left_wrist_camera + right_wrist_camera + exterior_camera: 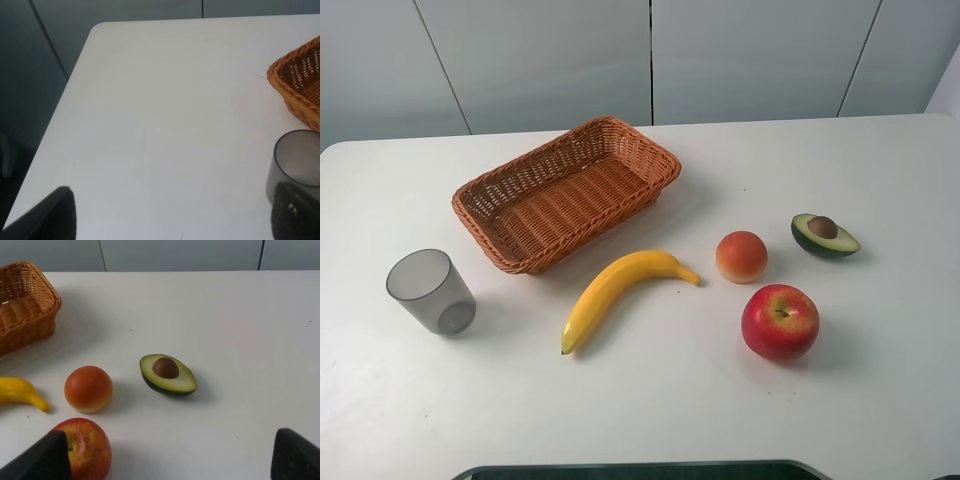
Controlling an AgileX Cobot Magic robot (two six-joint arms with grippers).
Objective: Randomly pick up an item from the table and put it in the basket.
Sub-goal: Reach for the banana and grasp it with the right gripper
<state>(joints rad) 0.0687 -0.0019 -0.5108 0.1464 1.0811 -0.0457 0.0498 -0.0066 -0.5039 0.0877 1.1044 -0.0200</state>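
Note:
The yellow banana (620,295) lies on the white table (720,400), just in front of the orange-brown wicker basket (655,158), which is empty. Neither gripper shows in the exterior high view. My left gripper (170,220) is open and empty, above the table's left part, with the basket's corner (300,102) off to one side. My right gripper (167,460) is open and empty, hovering near the fruit. The banana's tip (20,392) and the basket (30,315) also show in the right wrist view.
A grey translucent cup (430,291) stands left of the banana, well away from the left fingertips (295,212). A peach (741,256), a red apple (780,321) and a halved avocado (825,235) lie right of the banana. They also show in the right wrist view: the peach (88,389), the apple (87,447), the avocado (167,374).

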